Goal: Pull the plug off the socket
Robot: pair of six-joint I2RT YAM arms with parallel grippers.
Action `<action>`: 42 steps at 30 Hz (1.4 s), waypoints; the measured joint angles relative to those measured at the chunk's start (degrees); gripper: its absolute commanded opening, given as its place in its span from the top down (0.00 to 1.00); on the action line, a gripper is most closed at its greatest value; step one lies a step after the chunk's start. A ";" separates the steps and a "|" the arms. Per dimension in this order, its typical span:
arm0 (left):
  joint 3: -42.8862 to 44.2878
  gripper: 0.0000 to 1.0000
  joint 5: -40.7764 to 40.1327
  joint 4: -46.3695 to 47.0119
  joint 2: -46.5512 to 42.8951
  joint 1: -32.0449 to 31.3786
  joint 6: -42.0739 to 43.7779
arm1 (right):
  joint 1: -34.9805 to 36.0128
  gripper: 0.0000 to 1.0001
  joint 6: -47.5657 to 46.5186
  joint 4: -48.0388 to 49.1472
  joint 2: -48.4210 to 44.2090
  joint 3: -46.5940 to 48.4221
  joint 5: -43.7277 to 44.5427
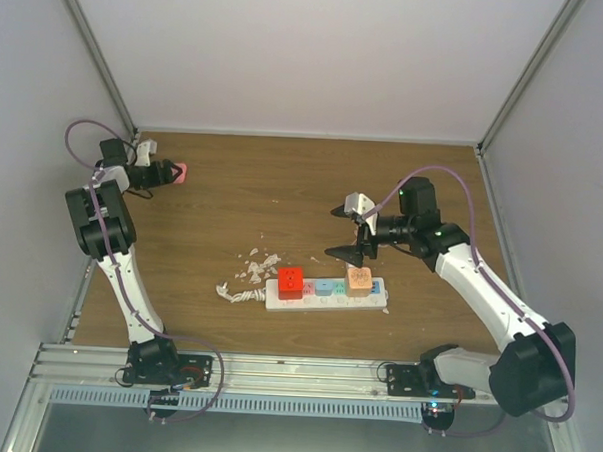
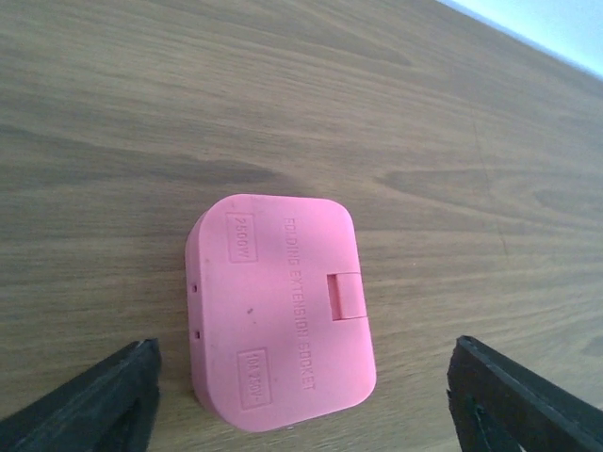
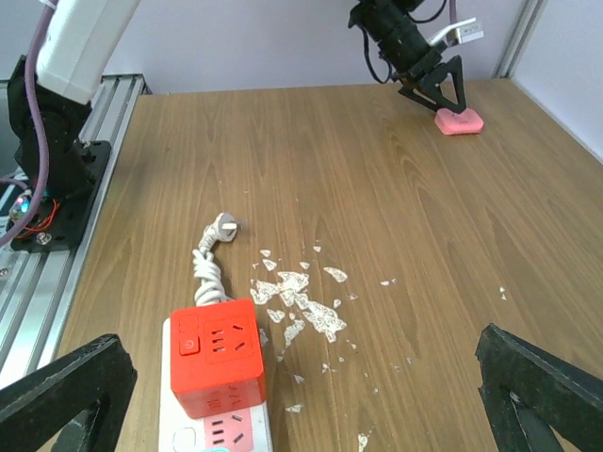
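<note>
- Top external: one socket (image 1: 326,297) holds a red plug (image 1: 291,283) and an orange plug (image 1: 358,281).
- One pink plug (image 1: 181,172) lies far left of socket, loose between spread left gripper (image 1: 170,172) fingers.
- Right gripper (image 1: 333,230), near socket, gapes empty.

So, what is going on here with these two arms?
The left gripper stands open over a pink plug that lies flat on the table in the far left corner, and neither finger touches it. The right gripper hovers open above the socket and holds nothing. A red cube and an orange plug sit in the socket. White scraps lie beside it.
</note>
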 measured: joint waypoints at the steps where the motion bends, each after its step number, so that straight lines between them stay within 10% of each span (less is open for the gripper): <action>1: 0.00 0.10 -0.24 -0.26 -0.02 0.00 0.44 | -0.02 0.00 -0.26 -0.17 0.26 0.07 0.09; 21: -12.35 0.01 -1.01 -4.87 -21.49 -3.06 16.28 | 0.02 0.00 -5.57 -0.42 4.79 -0.87 2.64; 42: -37.44 0.01 8.50 -11.61 -47.80 -29.11 35.54 | 12.57 0.15 -16.83 -5.42 9.68 -5.49 17.29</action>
